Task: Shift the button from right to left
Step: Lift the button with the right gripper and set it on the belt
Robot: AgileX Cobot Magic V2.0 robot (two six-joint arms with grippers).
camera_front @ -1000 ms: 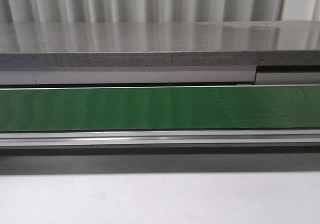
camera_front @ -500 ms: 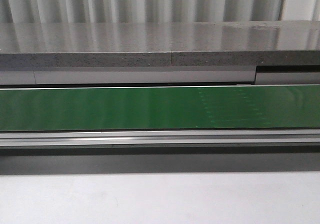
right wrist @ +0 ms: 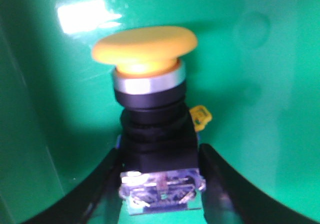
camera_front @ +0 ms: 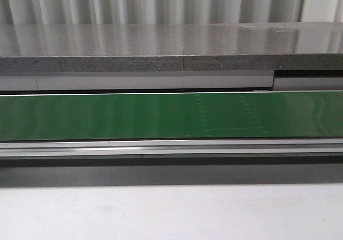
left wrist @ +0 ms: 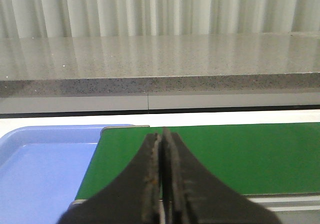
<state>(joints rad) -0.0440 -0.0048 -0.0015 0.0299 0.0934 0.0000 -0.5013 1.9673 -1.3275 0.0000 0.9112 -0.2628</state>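
Observation:
The button (right wrist: 150, 129) shows only in the right wrist view: a round yellow cap, a silver ring, a black collar and a grey-and-blue contact block. It sits inside a green bin (right wrist: 260, 84). My right gripper (right wrist: 158, 151) has its black fingers against both sides of the button's black body, shut on it. My left gripper (left wrist: 161, 134) is shut and empty, over the end of the green conveyor belt (left wrist: 250, 154). Neither arm nor the button shows in the front view.
A light blue tray (left wrist: 30, 169) lies just beyond the belt's end in the left wrist view. The green belt (camera_front: 107, 117) runs across the front view, with a metal rail (camera_front: 171, 148) before it and a grey stone ledge (camera_front: 161, 47) behind it.
Faint marks on the green belt have drifted to the left in the front view. Nothing else there has changed.

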